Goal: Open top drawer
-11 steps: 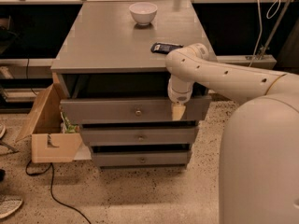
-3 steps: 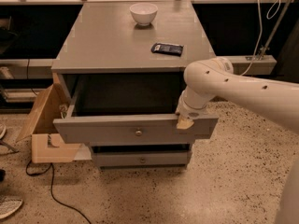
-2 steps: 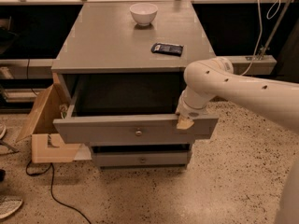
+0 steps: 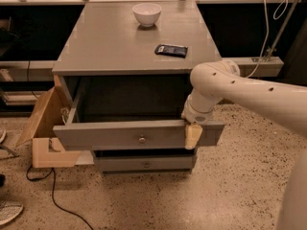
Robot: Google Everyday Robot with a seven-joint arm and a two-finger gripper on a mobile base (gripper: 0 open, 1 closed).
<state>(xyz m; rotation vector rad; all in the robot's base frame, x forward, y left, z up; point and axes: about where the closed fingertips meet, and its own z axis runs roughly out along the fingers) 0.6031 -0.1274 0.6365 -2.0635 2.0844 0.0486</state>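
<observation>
The top drawer (image 4: 110, 135) is a wide grey drawer front with a small round metal knob (image 4: 142, 139) at its centre. It stands pulled far out of the grey cabinet (image 4: 120, 47), with its dark inside showing behind the front. My gripper (image 4: 193, 134) hangs over the top edge of the drawer front, right of the knob. One tan finger (image 4: 193, 137) lies against the outer face of the front. A lower grey drawer (image 4: 144, 164) with a like knob sits shut beneath it.
A white bowl (image 4: 147, 13) and a dark flat packet (image 4: 171, 50) lie on the cabinet top. An open cardboard box (image 4: 45, 128) stands against the cabinet's left side. A black cable (image 4: 57, 202) runs over the speckled floor. A shoe (image 4: 8, 212) lies at the lower left.
Over 3.7 seconds the top drawer has slid from partly open to far out, with my gripper on its front edge. In the last second my gripper's fingers have opened.
</observation>
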